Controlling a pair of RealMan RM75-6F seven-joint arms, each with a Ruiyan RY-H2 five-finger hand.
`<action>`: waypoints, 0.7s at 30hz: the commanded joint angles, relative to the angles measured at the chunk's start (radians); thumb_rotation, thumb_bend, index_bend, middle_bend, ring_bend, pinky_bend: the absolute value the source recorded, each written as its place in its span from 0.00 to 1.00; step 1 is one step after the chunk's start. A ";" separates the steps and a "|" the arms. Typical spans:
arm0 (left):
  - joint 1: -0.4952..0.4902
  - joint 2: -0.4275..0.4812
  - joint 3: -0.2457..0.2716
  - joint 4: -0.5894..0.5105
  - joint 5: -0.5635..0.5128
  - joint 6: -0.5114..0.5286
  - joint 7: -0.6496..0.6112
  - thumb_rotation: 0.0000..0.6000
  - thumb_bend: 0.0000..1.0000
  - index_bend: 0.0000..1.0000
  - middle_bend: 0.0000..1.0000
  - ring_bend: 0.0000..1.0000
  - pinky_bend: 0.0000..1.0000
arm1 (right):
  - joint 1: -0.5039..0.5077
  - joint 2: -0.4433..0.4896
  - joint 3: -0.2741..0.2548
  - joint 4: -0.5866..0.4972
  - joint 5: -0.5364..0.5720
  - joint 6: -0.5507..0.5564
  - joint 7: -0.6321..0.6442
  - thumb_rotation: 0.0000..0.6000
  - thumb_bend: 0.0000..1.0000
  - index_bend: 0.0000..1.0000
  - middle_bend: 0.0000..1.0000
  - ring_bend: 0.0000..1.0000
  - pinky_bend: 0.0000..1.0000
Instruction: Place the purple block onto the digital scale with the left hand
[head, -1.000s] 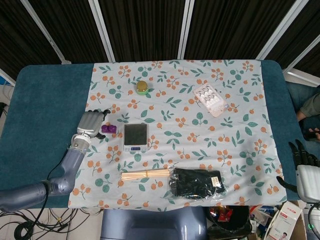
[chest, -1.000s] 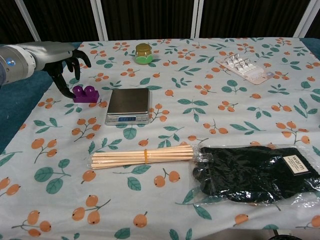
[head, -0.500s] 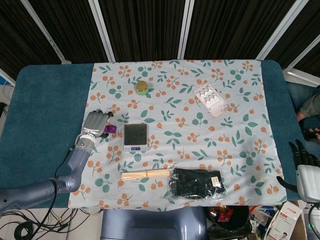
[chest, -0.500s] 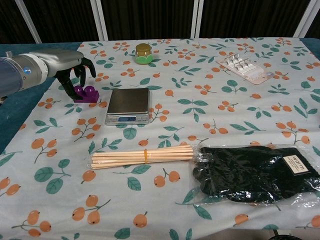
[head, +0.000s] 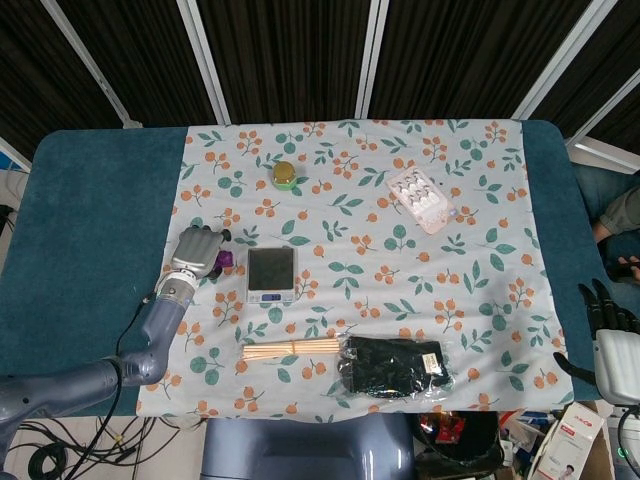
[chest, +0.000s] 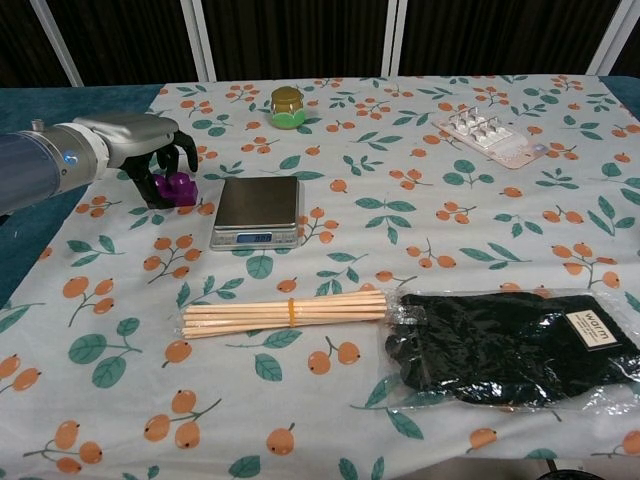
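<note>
The left hand (chest: 150, 150) has slid in over the purple block (chest: 172, 188) since a second ago, and its fingers now curl down around the block, though I can't tell whether they've truly clamped it. The block looks to be on the cloth under the palm, with the digital scale (chest: 257, 210) just beside the hand on its right, bare. So the lift and placement are all left; the right hand (head: 612, 345) hangs idle, fingers apart, well off.
</note>
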 joint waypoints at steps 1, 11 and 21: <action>0.000 0.003 0.001 -0.004 -0.005 0.003 0.008 1.00 0.35 0.34 0.51 0.30 0.33 | 0.000 0.001 0.000 -0.001 0.001 -0.001 0.001 1.00 0.06 0.05 0.01 0.17 0.19; 0.026 0.054 -0.034 -0.141 0.121 0.071 -0.110 1.00 0.35 0.36 0.50 0.30 0.33 | 0.000 0.000 0.001 -0.002 0.001 0.001 -0.001 1.00 0.06 0.05 0.01 0.17 0.19; 0.018 -0.005 -0.022 -0.158 0.304 0.057 -0.257 1.00 0.35 0.36 0.51 0.30 0.33 | -0.001 0.002 0.002 -0.003 0.004 0.001 0.000 1.00 0.06 0.05 0.01 0.17 0.19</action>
